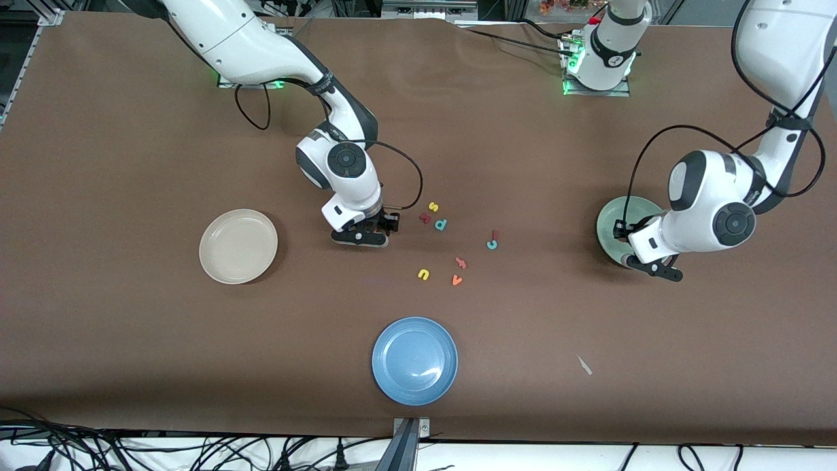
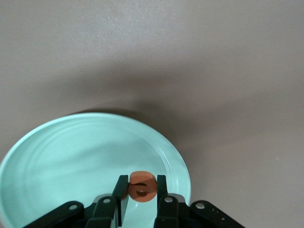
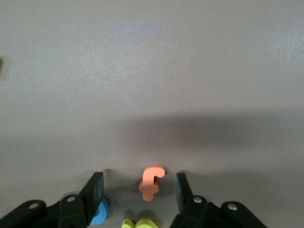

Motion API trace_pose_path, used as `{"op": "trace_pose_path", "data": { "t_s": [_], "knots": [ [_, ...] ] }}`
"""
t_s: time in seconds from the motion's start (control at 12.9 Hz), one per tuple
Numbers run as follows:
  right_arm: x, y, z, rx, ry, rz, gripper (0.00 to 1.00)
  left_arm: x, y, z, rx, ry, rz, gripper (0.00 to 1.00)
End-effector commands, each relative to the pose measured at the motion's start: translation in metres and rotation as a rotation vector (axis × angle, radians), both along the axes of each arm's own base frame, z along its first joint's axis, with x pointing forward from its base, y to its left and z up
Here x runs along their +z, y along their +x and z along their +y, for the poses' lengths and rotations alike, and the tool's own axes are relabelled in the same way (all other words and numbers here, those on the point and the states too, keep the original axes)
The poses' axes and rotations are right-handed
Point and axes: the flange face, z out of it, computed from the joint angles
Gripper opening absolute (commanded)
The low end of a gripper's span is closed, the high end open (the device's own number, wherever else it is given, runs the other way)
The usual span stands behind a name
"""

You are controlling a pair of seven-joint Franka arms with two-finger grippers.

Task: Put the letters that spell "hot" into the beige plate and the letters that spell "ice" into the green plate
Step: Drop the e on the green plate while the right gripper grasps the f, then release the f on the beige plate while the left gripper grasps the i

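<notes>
Orange foam letter e (image 2: 142, 186) pinched in left hand (image 2: 142, 195) over pale green round plate (image 2: 57, 156); right hand (image 3: 140, 190) spread around orange foam letter t (image 3: 151, 181) on brown surface (image 3: 152, 71).

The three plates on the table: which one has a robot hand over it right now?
The green plate, at the left arm's end. The left gripper hangs over it pinching an orange letter. The beige plate and blue plate have nothing over them.
</notes>
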Motion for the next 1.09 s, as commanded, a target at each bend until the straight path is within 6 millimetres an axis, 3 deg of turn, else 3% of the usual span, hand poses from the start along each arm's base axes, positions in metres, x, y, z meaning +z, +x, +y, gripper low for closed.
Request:
{"op": "trace_pose_path", "data": {
  "t_s": [0.0,0.08,0.16,0.23,0.31,0.47,0.62,0.78,1.01],
  "knots": [
    [-0.002,-0.002,0.002,0.005,0.004,-0.014,0.66,-0.023,0.002,-0.002,-0.02,-0.011,0.0,0.0],
    [-0.002,-0.002,0.002,0.005,0.004,-0.014,0.64,-0.027,0.001,0.0,-0.016,-0.012,0.007,0.07],
    [-0.003,-0.001,0.001,0.004,0.003,-0.014,0.57,-0.028,0.001,0.001,-0.014,-0.011,0.008,0.34],
    [-0.005,-0.002,0.001,0.006,0.002,-0.011,0.51,-0.025,0.002,0.003,-0.013,-0.009,0.003,0.73],
    [-0.006,-0.003,0.001,0.014,0.0,-0.009,0.46,-0.022,0.002,0.003,-0.019,-0.008,0.002,1.0],
    [-0.006,-0.003,0.001,0.02,-0.002,-0.011,0.38,0.009,0.006,0.001,-0.02,0.01,-0.032,1.0],
    [-0.007,-0.003,0.001,0.024,-0.004,-0.01,0.23,0.052,0.008,-0.015,-0.026,0.024,-0.021,1.0],
    [-0.009,-0.005,-0.002,0.041,-0.01,-0.005,0.06,0.085,0.011,-0.063,0.056,0.006,-0.007,1.0],
    [0.018,0.005,-0.014,0.095,-0.024,-0.027,0.01,0.1,0.004,-0.139,0.181,0.007,-0.015,0.99]
  ]
}}
